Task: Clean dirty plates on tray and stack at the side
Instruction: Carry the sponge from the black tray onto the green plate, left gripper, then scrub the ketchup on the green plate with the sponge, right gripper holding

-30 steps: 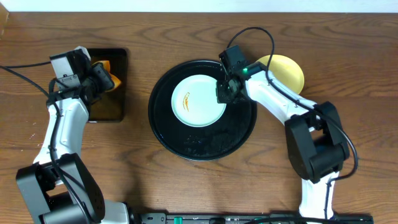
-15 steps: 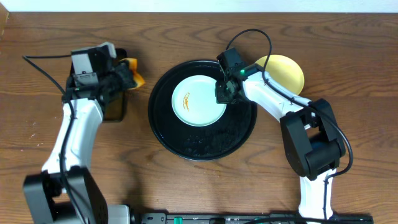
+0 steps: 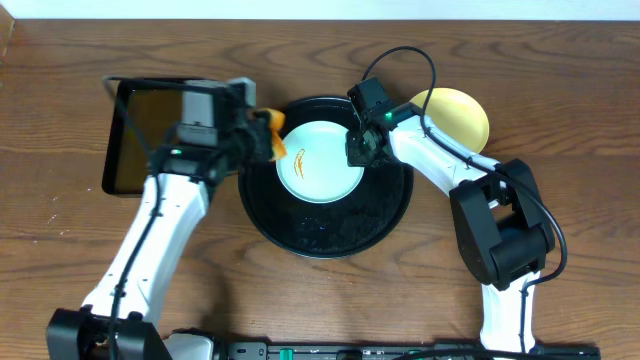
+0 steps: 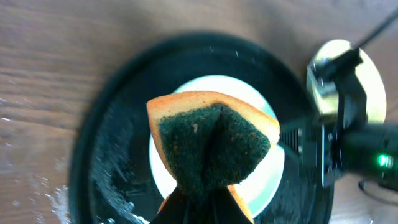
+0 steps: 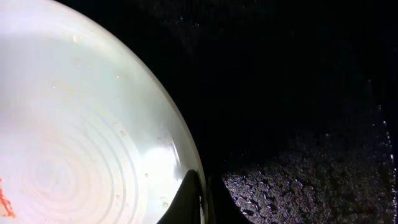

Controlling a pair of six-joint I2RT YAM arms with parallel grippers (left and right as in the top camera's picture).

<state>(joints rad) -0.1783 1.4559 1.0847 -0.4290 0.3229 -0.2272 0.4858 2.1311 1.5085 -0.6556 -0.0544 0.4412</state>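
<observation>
Orange-and-green sponge (image 3: 268, 135) arrives at the rim of the round black tray (image 3: 330, 245). Within the last second the left arm has swung across from the small rectangular tray (image 3: 140, 140) at the far left of the wooden counter (image 3: 580, 120). The left claw (image 4: 202, 208) pinches the sponge so that its orange face points down over the pale mint plate (image 3: 320, 160). The plate lies in the tray's upper half, its orange-brown sauce streak (image 3: 300, 160) not yet wiped. The right claw (image 3: 360, 148) has not budged and is pressed together on the plate's right edge, a finger on each side of the rim, seemingly steadying it. A pale yellow plate (image 3: 460, 112) rests on the counter just right of the tray, partly behind the right arm. With the sponge now beside the streak, wiping looks ready to begin. Stacking is yet to come.
</observation>
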